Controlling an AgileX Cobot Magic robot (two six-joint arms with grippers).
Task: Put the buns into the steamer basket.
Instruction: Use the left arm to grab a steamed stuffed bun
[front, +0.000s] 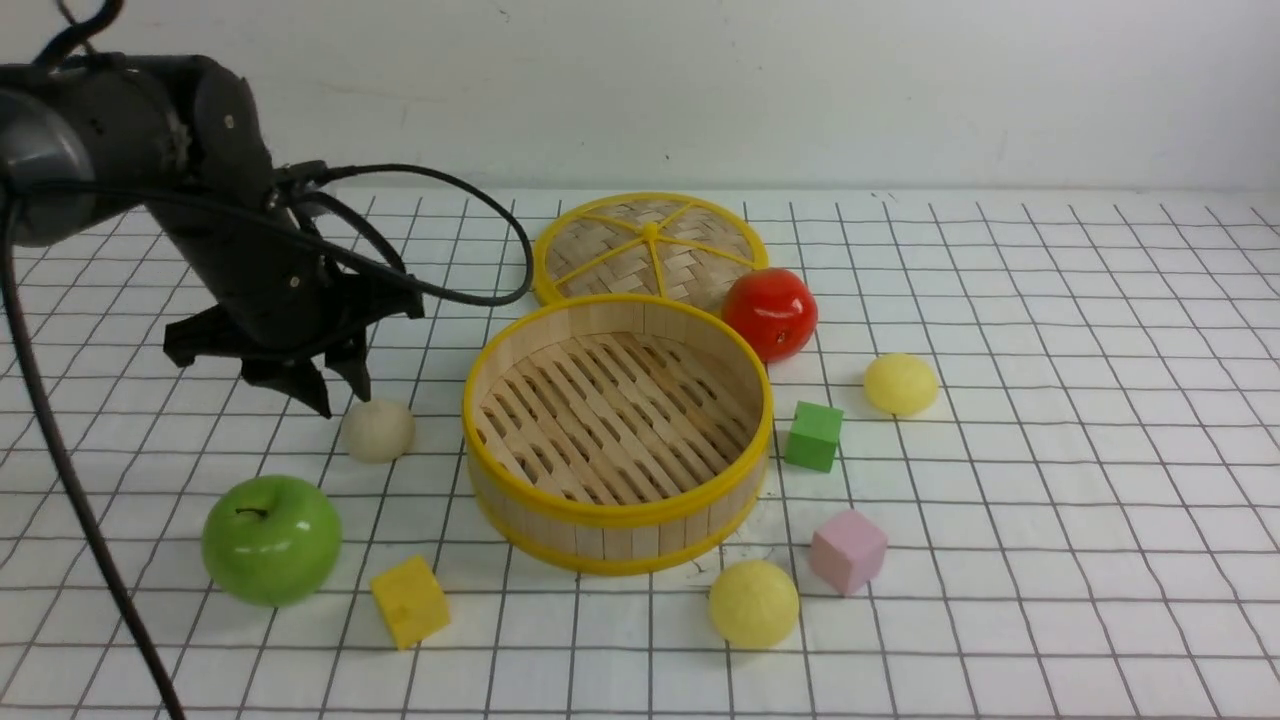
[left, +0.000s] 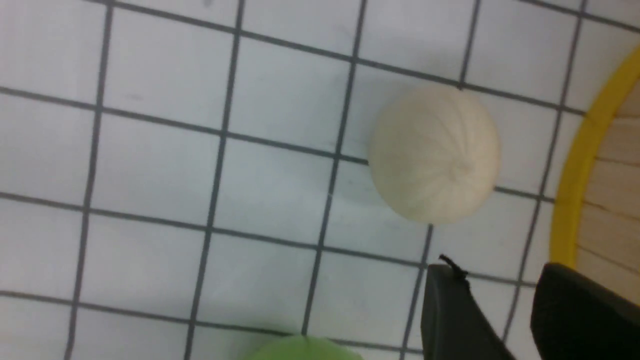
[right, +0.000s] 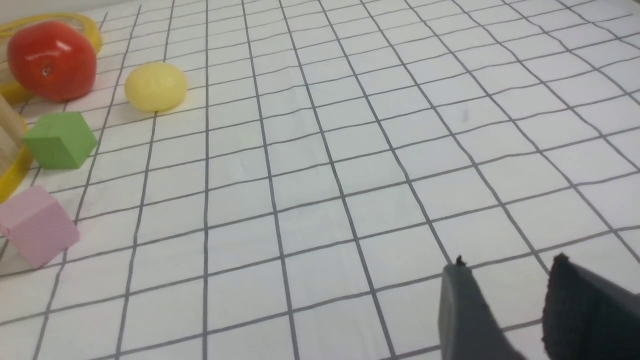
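Buns (front: 378, 431) (front: 754, 604) (front: 901, 384) lie on the desk (front: 1050, 600) around the empty basket (front: 618, 430), the beige one just beside my left fingers (front: 335, 385), which stand parted and hold nothing, like my right fingers (right: 520, 310).

No readable text or markings anywhere

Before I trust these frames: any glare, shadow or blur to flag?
Front view: bright highlights on the red fruit and green apple, evenly lit otherwise, cubes and grid lines crisp. Left wrist view: soft overall, beige bun slightly blurred, faint shadow beside it. Right wrist view: grid lines look wavy, hand soft-edged.
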